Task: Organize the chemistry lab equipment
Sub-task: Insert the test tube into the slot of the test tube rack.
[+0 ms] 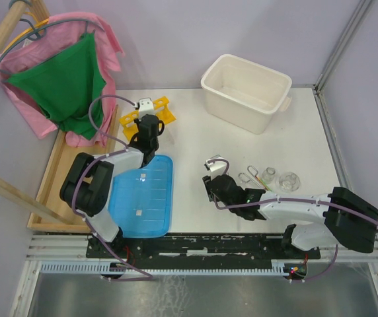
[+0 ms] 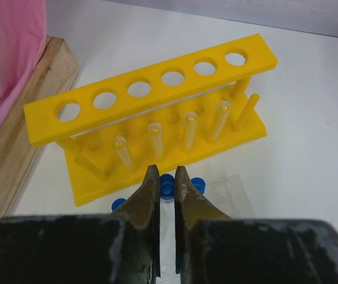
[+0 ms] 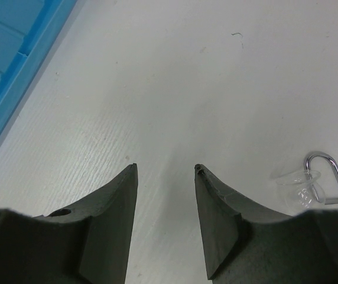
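Barely begun, I judge: the yellow rack's [image 2: 156,84] holes are empty, blue-capped tubes [image 2: 196,184] lie loose under my left tool's [image 2: 166,176] pressed-together tips, my right tool [image 3: 166,168] hangs spread above the tabletop [image 3: 216,77], and the flasks [image 1: 288,179] and tongs [image 1: 250,176] are unsorted.

Yellow rack [image 2: 151,89] stands upright, blue-capped tubes [image 2: 197,184] just before it; clear flasks [image 1: 288,179] and metal tongs [image 1: 250,176] lie close together.

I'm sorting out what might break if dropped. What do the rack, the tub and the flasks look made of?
Rack: opaque yellow plastic, with a smooth moulded bar and a slight sheen.
Tub: probably white plastic, with thick, matte walls and a rolled rim.
Flasks: clear and see-through, with bright glints. They are probably glass, though clear plastic can't be ruled out.
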Controlling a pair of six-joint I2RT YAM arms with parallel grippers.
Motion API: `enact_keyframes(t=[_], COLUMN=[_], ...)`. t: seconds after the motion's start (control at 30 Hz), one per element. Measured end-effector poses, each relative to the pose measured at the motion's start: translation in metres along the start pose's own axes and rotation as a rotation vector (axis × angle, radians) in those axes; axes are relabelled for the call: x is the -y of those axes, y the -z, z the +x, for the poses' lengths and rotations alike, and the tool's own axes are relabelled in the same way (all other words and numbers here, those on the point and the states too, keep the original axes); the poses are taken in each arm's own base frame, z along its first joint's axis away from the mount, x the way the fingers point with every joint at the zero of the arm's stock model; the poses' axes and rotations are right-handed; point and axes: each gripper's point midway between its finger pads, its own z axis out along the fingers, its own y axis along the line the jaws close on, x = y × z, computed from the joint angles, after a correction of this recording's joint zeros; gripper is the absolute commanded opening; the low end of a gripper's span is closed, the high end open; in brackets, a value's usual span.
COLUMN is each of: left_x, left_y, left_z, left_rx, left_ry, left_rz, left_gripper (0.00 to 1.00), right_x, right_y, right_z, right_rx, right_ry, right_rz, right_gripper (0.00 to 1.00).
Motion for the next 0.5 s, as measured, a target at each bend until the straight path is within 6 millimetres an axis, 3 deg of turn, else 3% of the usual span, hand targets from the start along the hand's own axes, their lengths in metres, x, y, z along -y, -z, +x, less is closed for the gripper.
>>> enact_keyframes(t=[0.5], left_x=[0.012], left_y=[0.004], left_z=[0.012], left_rx=[0.0], left_ry=[-0.072], left_rz=[-0.013], left_gripper=[0.03], right_x=[-0.001], right_y=[-0.001], right_z=[-0.004], right_rx=[0.014], right_ry=[-0.015], right_rz=[-0.009], right_gripper=[0.52])
